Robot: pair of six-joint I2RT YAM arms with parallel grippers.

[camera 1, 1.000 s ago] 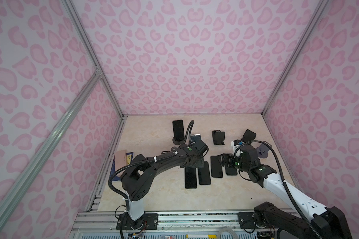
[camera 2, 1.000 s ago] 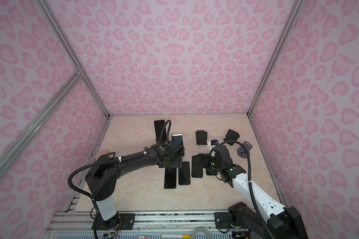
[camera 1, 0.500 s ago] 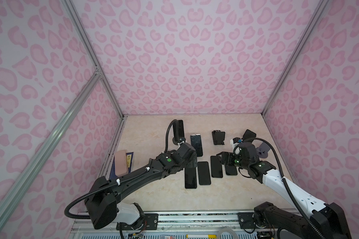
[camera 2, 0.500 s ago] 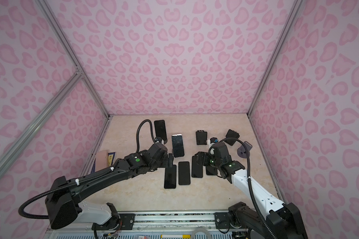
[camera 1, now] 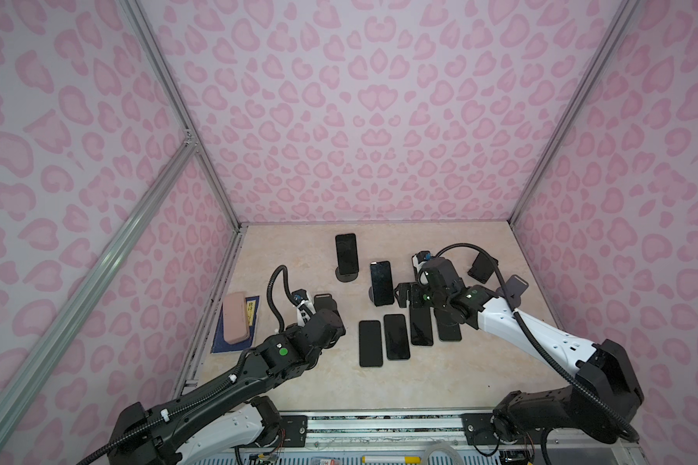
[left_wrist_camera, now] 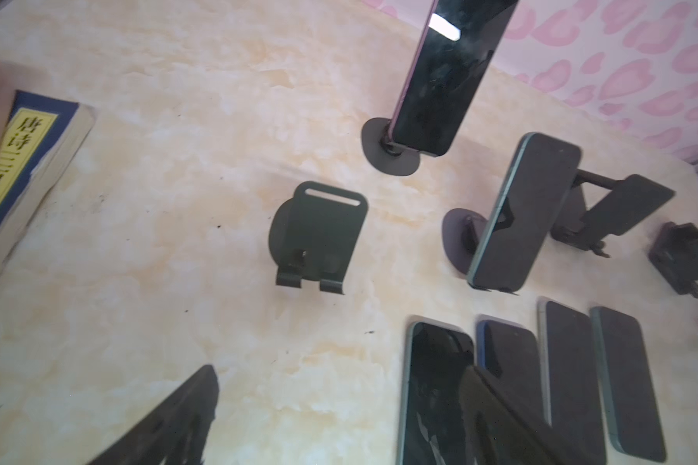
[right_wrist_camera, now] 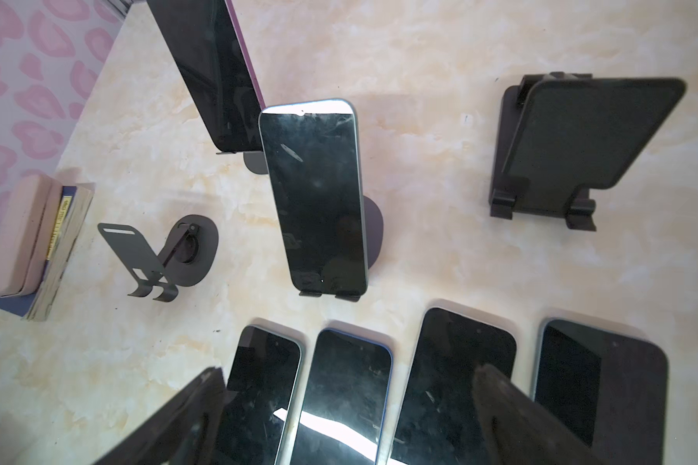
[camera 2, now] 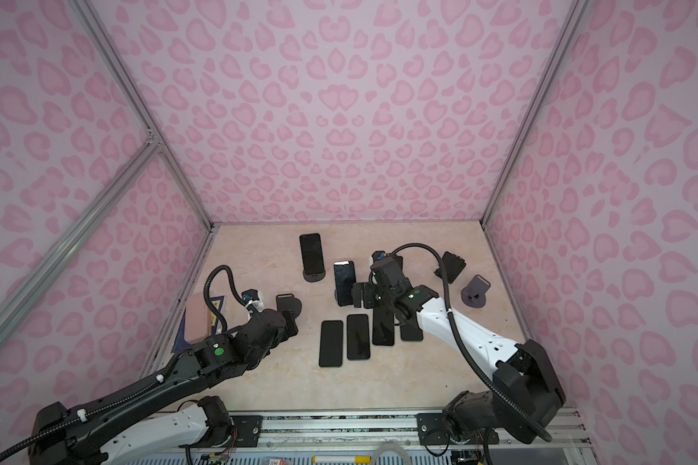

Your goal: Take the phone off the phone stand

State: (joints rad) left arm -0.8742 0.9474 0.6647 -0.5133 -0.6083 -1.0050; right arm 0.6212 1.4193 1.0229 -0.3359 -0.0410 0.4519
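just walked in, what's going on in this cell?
Two arms are working on getting phones off their stands. A row of four flat phones lies on the table. Two are still propped up: the back phone and the nearer phone. The right tool is open and empty, facing the nearer phone. The left tool is open and empty too, facing an empty stand.

Blue book [camera 1: 234, 347] by left wall, pink case [camera 1: 235, 318] lying on it; beige marbled tabletop [camera 1: 420, 382]; pink heart-print walls [camera 1: 359, 120].
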